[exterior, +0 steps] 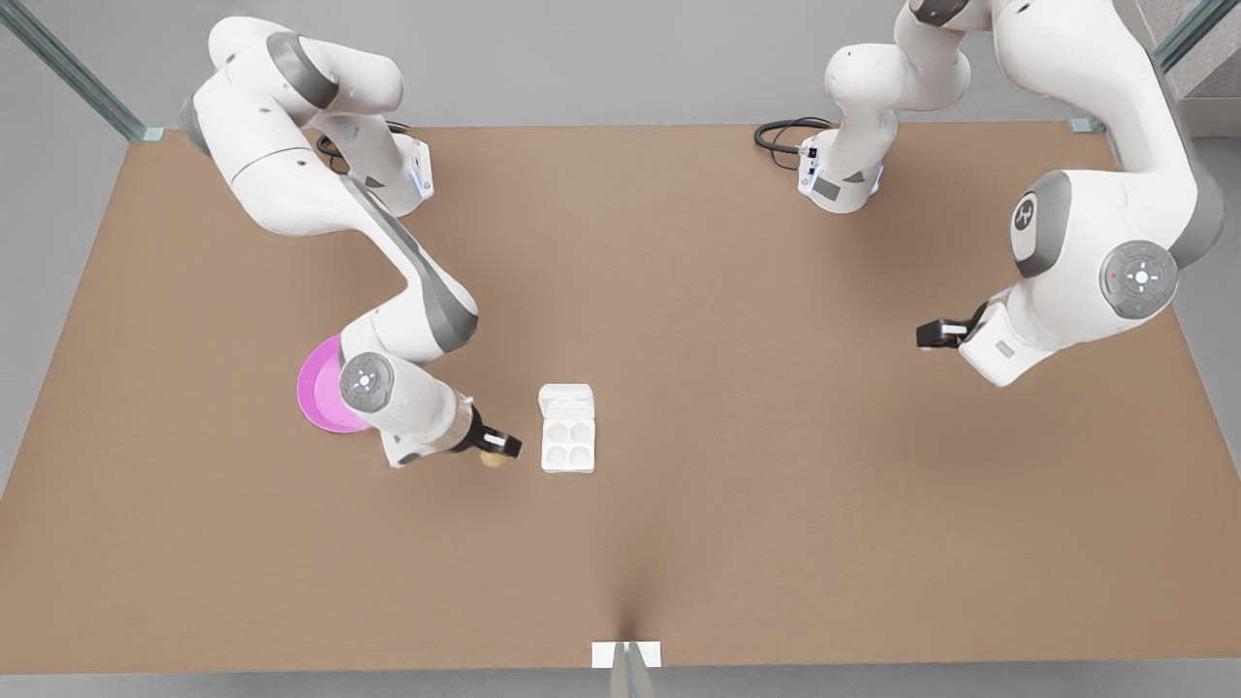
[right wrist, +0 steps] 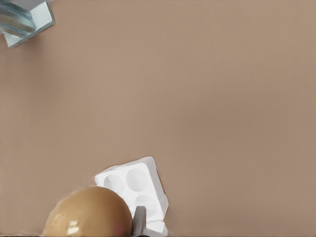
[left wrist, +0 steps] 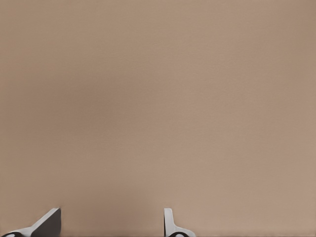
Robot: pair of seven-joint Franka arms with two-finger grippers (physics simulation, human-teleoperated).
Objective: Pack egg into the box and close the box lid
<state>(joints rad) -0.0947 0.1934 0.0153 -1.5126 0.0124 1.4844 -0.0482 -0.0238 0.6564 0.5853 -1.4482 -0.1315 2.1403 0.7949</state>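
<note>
The tan egg [exterior: 494, 459] hangs just above the table at the front view's left of the box [exterior: 568, 444], with my right gripper [exterior: 498, 446] shut on it. In the right wrist view the egg [right wrist: 89, 212] looms large beside one dark finger [right wrist: 139, 220], and the box [right wrist: 132, 183] lies just past it with round empty cups. The box lid [exterior: 565, 397] lies open and flat on the far side of the carton. My left gripper [exterior: 937, 334] waits open over bare table at the front view's right, its fingertips [left wrist: 49, 223] spread apart.
A round pink plate [exterior: 318, 390] sits partly under the right arm, behind the egg. A white bracket with a glass post [exterior: 625, 655] stands at the table's near edge, also seen as the glass post [right wrist: 20, 19]. Cables [exterior: 780, 134] lie by the far arm base.
</note>
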